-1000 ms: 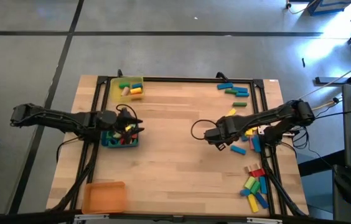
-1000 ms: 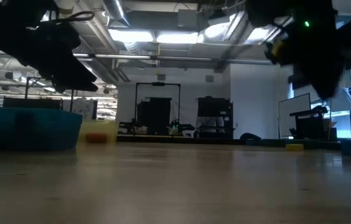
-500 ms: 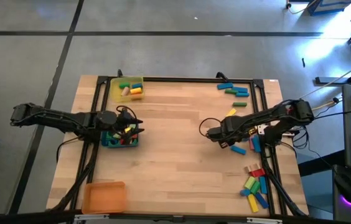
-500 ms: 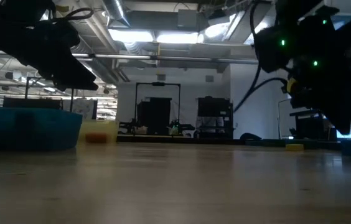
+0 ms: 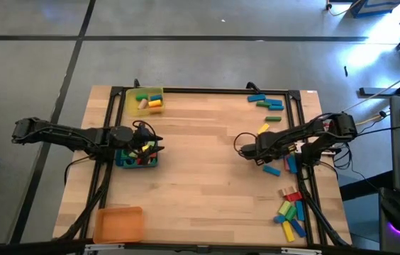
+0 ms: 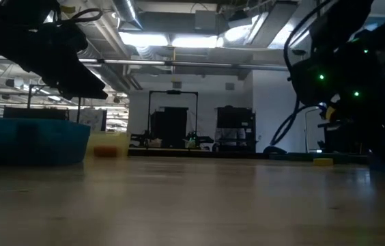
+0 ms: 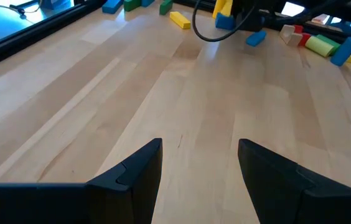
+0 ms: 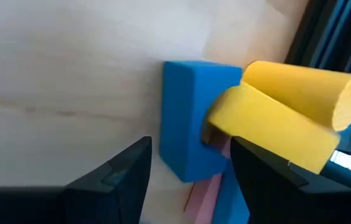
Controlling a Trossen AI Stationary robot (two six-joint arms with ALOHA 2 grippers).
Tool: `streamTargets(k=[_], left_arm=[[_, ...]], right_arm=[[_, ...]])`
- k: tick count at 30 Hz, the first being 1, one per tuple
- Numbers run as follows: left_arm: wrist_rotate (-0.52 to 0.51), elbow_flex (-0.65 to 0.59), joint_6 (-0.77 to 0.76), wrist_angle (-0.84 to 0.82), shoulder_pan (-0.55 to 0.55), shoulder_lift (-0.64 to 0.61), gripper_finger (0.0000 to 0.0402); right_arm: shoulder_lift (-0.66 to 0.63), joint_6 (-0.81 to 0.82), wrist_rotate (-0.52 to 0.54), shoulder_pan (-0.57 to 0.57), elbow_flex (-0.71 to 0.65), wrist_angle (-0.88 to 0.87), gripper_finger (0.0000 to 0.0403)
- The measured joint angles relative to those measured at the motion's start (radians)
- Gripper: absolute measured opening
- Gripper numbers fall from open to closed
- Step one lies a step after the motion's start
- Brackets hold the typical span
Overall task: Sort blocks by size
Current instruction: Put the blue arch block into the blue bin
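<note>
Reaching over the desk's right edge, your right gripper (image 5: 269,151) hovers with fingers apart and empty before a blue block (image 8: 191,118), long axis running away from the fingers, and a yellow cylinder (image 8: 306,90) lying crosswise. Your left gripper (image 7: 199,165), fingers apart, waits over the blue tray (image 5: 123,161) near the left edge.

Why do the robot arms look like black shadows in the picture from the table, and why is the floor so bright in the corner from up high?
Low view: bright ceiling lights behind turn both arms into silhouettes, and the near table is soft. High view: blue-white glare on the floor at the upper right. Right wrist view: the blue block and yellow blocks fill the middle and right of the picture, slightly blurred.
</note>
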Motion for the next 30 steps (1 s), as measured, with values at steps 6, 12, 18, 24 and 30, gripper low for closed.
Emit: streamTargets(k=[6, 12, 18, 24, 30], left_arm=[[0.0, 0.0, 0.0, 0.0, 0.0, 0.0, 0.0196], [0.0, 0.0, 0.001, -0.003, 0.0, 0.0, 0.0196], [0.0, 0.0, 0.007, -0.006, 0.0, 0.0, 0.0196], [0.0, 0.0, 0.008, -0.006, 0.0, 0.0, 0.0196], [0.0, 0.0, 0.008, -0.006, 0.0, 0.0, 0.0196]], right_arm=[[0.0, -0.032, 0.03, 0.0, -0.023, 0.101, 0.0221], [-0.001, -0.048, 0.026, 0.001, -0.028, 0.123, 0.022], [-0.001, -0.089, 0.002, 0.0, -0.028, 0.141, 0.0166], [0.0, -0.133, -0.007, 0.001, -0.028, 0.174, 0.0067], [0.001, -0.206, -0.007, 0.001, -0.012, 0.186, 0.0035]])
